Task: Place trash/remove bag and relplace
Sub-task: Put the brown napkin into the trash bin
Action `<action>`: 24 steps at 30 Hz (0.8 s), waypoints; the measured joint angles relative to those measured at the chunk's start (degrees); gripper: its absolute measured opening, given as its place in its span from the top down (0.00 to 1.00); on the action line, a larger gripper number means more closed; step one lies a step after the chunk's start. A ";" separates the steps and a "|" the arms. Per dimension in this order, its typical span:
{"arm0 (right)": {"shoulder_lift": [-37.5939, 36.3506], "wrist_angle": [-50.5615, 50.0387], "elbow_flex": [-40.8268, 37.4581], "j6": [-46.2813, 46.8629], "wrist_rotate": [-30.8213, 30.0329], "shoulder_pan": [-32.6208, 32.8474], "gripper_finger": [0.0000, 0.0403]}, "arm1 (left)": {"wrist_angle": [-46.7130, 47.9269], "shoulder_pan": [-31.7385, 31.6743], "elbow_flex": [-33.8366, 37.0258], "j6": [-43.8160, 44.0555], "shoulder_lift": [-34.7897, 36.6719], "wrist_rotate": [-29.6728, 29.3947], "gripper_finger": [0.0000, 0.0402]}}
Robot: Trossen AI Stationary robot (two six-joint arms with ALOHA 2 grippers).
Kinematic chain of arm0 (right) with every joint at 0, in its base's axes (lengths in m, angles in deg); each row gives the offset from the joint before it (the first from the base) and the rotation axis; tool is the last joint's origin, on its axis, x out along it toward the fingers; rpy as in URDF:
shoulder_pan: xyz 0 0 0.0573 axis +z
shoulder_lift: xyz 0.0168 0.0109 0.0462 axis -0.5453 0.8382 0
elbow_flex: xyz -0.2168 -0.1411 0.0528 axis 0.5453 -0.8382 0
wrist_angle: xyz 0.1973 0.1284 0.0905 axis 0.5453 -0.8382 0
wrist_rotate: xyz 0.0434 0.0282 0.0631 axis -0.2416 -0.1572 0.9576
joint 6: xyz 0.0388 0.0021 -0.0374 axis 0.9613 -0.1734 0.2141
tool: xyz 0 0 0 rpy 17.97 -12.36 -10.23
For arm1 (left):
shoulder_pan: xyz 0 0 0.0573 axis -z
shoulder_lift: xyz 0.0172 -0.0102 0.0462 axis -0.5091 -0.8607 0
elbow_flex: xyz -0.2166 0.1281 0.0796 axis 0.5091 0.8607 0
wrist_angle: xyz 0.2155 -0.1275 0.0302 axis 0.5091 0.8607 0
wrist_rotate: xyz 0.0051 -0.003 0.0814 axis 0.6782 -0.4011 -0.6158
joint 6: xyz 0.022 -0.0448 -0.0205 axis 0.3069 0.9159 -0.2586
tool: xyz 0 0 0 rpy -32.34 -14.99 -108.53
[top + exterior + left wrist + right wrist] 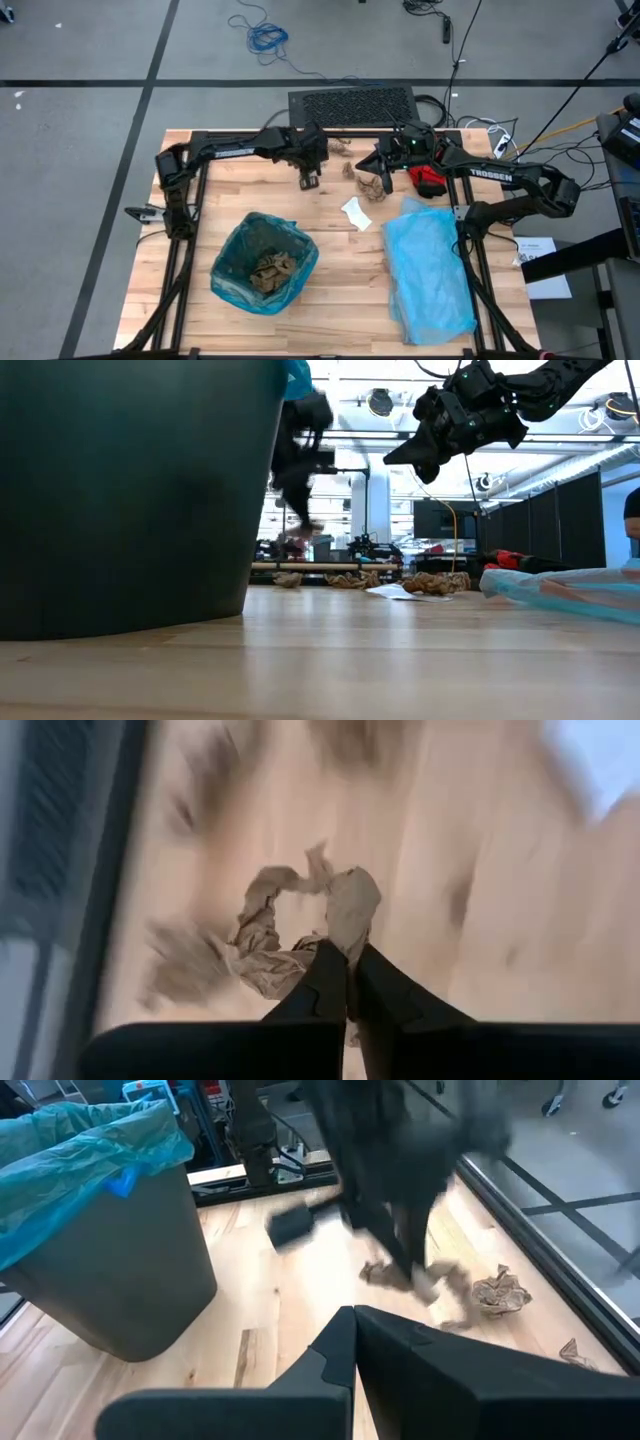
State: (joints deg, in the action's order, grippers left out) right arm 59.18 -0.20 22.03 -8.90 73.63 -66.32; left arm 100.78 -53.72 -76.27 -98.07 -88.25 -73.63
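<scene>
Trash: a crumpled brown paper scrap (300,935) is pinched at one end between the closed fingers of the left gripper (350,982), above the far part of the surface (340,290). Its long axis runs away from the fingertips, the free end curling forward. More brown scraps (268,270) lie inside the bag (232,285) lining the bin. The right gripper (354,1325) hovers nearby, fingers together and empty, above loose scraps (368,185).

The wooden table (330,270) bears a lined bin (264,263), brown scraps (368,184), a white scrap (356,213), a sky-blue bag (428,270).
</scene>
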 joint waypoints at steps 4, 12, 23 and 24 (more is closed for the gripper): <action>0.00 -0.07 -0.02 -0.02 0.01 0.00 1.00 | 4.33 0.89 -8.28 0.02 4.23 0.00 0.99; 0.00 -0.08 -0.02 -0.34 0.02 0.00 1.00 | 21.65 8.62 -22.45 2.69 15.99 0.87 0.99; 0.00 -0.21 -0.02 -1.36 0.02 0.02 1.00 | 36.18 27.95 -23.61 22.67 24.03 0.17 0.99; 0.00 -0.39 -0.02 -1.36 0.04 0.02 1.00 | 36.37 29.65 -23.45 24.15 23.56 -0.24 0.99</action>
State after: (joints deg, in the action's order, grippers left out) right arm 59.18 -0.59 22.01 -10.26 73.67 -66.30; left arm 137.15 -24.07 -99.72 -73.92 -64.69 -73.87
